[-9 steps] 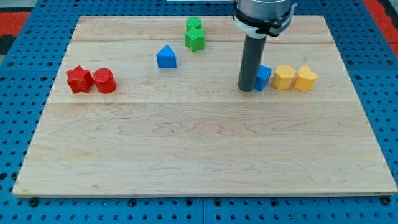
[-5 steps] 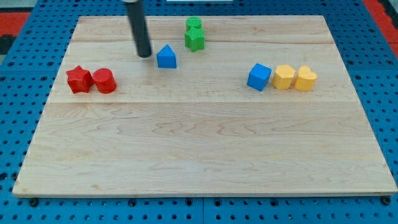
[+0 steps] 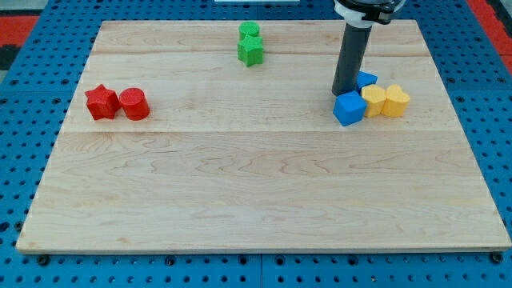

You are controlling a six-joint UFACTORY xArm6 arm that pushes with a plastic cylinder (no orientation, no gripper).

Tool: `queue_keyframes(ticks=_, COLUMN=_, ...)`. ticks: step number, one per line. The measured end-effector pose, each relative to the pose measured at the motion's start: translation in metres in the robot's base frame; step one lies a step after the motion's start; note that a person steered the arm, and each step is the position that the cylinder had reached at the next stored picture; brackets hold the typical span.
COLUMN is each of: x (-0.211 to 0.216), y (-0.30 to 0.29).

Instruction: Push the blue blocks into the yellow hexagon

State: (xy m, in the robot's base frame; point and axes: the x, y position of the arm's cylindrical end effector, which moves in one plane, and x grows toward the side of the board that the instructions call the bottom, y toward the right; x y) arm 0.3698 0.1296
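Since the earlier frames the second blue block (image 3: 366, 79), formerly at the upper middle of the board, has been brought across to the view's right, and the blue cube (image 3: 349, 108) has shifted slightly downward. My tip (image 3: 344, 94) now stands just left of the second blue block and just above the cube; contact with either cannot be confirmed, as the rod hides that edge. There are no fingers: the arm ends in a plain rod holding nothing.

Both blue blocks sit against the yellow hexagon (image 3: 372, 101), so in my judgement the push is at or near completion. The next move calls for only a small closing nudge rightward, if any.

Count: two blue, two yellow (hexagon and a second yellow block (image 3: 395, 100)), two green, two red.
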Motion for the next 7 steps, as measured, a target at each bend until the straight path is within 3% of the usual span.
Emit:
queue_keyframes(ticks=2, x=0.004, y=-0.01)
queue_keyframes(ticks=6, x=0.095, y=-0.134)
queue_keyframes(ticks=7, x=0.032, y=-0.134)
